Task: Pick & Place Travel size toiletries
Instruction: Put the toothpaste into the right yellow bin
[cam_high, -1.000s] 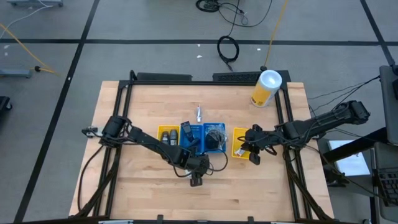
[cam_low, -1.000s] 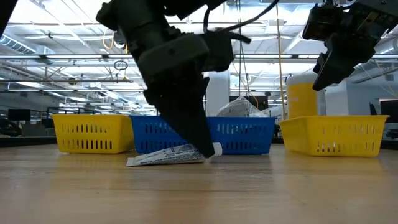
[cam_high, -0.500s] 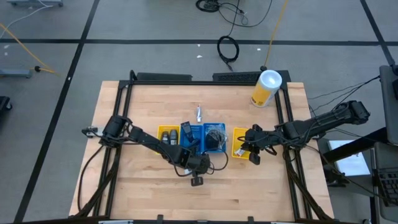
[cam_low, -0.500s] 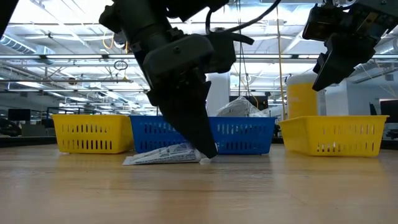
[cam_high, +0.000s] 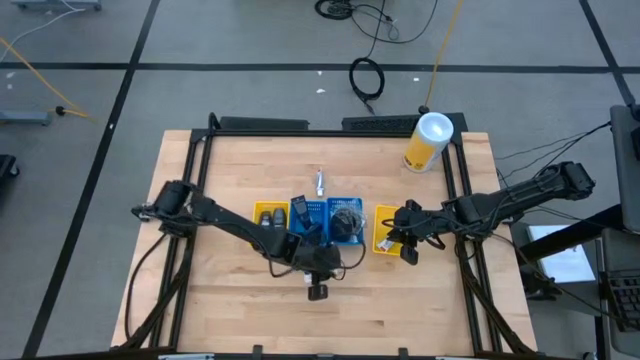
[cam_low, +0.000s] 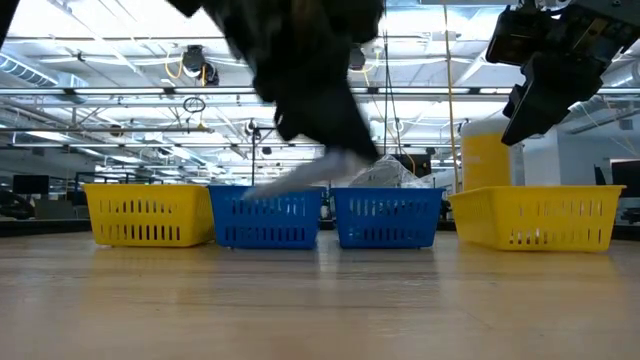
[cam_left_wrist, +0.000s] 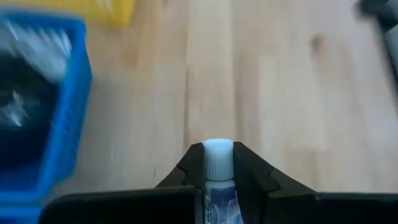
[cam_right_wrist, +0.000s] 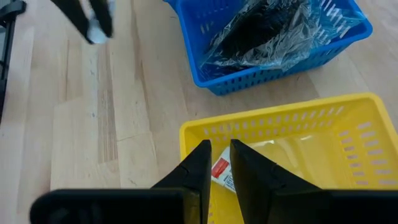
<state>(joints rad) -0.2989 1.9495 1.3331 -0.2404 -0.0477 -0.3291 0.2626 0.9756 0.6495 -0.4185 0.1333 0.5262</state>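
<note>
Left gripper carrying a toothpaste tube, clear of the table, near the blue bins

The left gripper (cam_left_wrist: 217, 180) is clamping a white-capped tube (cam_left_wrist: 217, 163) between its fingers (cam_left_wrist: 186, 174), with the cap projecting past the fingertips; in the low view the tube (cam_low: 300, 178) is hanging above the table (cam_high: 230, 300), in front of the left blue bin (cam_low: 265, 218). To complete this step well, the arm is best kept high enough for the tube's trailing end to pass the bin rim, then centred over the target compartment before the fingers part; which bin is intended cannot be told. The right blue bin (cam_right_wrist: 273, 46) is already holding a crinkled wrapped bundle (cam_right_wrist: 267, 28). The right gripper (cam_right_wrist: 214, 168) is waiting above the right yellow bin (cam_right_wrist: 348, 118), fingers nearly together and holding nothing, over a small packet (cam_right_wrist: 221, 173) inside.
</note>
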